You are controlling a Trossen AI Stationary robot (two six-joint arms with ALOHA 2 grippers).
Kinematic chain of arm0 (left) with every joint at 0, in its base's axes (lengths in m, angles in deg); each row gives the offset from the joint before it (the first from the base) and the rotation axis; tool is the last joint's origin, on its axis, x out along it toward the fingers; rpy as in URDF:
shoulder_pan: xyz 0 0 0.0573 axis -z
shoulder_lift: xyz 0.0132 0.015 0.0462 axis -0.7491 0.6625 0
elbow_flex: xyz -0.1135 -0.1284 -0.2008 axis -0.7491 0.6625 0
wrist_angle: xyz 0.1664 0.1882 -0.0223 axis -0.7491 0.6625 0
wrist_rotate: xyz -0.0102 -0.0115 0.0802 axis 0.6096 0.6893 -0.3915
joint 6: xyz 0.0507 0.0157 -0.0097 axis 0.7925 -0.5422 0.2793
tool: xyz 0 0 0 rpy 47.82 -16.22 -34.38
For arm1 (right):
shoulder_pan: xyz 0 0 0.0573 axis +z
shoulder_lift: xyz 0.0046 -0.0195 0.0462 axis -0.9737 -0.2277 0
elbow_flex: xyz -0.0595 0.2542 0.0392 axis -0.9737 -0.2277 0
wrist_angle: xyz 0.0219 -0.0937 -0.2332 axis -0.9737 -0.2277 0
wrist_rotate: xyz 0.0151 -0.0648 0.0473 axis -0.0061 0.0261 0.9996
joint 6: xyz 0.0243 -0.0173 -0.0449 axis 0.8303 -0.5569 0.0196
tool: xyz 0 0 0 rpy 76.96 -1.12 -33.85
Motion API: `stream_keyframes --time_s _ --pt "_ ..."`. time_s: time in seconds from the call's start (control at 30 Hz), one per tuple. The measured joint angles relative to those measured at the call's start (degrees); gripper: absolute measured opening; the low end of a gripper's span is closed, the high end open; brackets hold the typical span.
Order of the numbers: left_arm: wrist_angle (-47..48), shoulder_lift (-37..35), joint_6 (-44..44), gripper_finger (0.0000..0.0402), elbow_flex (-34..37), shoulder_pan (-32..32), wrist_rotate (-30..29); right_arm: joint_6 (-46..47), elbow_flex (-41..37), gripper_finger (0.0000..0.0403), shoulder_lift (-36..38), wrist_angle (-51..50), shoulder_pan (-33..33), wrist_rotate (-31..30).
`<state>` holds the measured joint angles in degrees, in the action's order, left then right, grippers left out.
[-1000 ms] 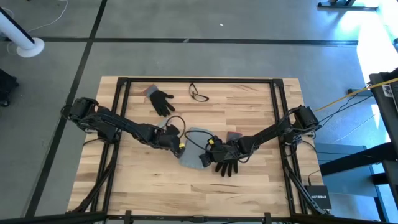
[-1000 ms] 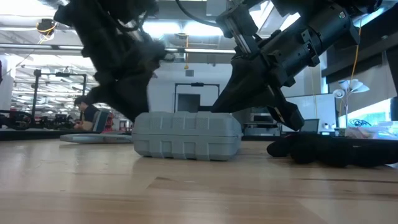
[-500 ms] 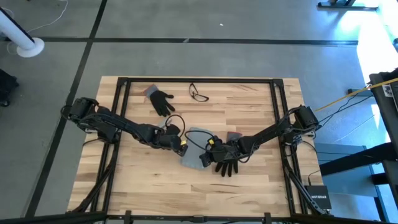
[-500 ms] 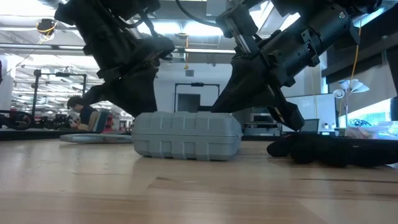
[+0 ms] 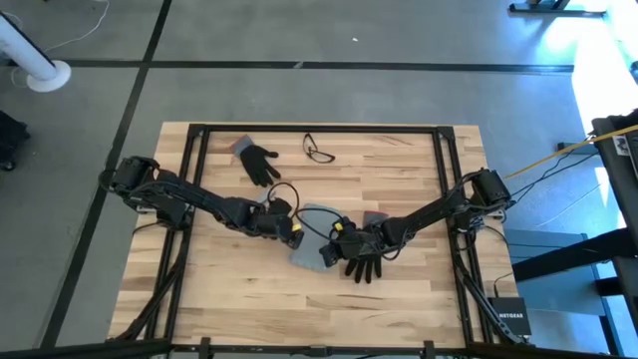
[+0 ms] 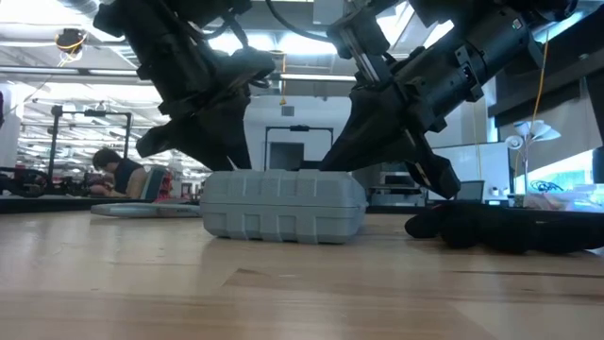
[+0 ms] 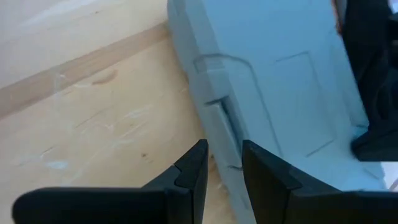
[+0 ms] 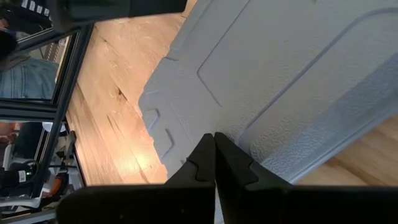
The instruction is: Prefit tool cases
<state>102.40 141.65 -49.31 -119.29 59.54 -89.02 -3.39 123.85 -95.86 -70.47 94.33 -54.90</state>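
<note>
Tool case (image 5: 311, 237): flat, closed, blue-grey, lying at centre of the wooden surface (image 5: 219, 289) in the high view; in the low view at centre frame, resting level on the boards.

Left gripper (image 7: 222, 163): positioned at the case's left edge in the high view, fingers partly apart and straddling the latch-side rim as seen in the left wrist view; nothing clamped, rim lying just beside the fingertips. Compared with a second ago: shifted slightly rightward toward the case in both high and low views, now hanging directly above the case's left end in the low view. Opening unchanged over that interval.

Right gripper (image 8: 214, 155): fully closed, empty, fingertips pressed down on or just above the case lid, at the case's right end in the high view. No change in position or closure over the last second. Judged to be pinning the case in place.

Case itself: no visible displacement between earlier and present frames.

Black glove (image 5: 365, 261): lying just right of the case, under the right arm. Second black glove (image 5: 259, 163) and a pair of glasses (image 5: 319, 151): upper centre of the surface, well apart from the work.

Assessment: left gripper closing in on the latch edge while the right steadies; case not yet opened. Next move judged to require engaging the latch or lid seam without sliding the case. Risk: case skating toward the glove if hold-down slips.
</note>
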Motion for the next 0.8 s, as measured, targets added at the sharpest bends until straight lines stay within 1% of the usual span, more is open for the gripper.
stream_keyframes --time_s 0.23,0.33,0.43,0.8 --pt "-1.2 0.9 -0.1 0.0090 0.0 -0.2 0.1 0.0 0.0 0.0000 0.0 0.0 0.0 -0.1" --pt "-1.3 2.1 -0.1 0.0090 0.0 -0.4 2.1 0.0 0.0 0.0000 0.0 0.0 0.0 -0.2" --pt "-2.0 3.2 -0.6 0.0090 -0.1 -0.6 2.8 0.0 0.0 0.0000 0.0 -0.2 0.0 -0.2" --pt "-2.5 4.2 0.0 0.0090 -0.1 -1.0 2.6 -0.1 0.0 0.0000 0.0 0.0 0.0 0.0"
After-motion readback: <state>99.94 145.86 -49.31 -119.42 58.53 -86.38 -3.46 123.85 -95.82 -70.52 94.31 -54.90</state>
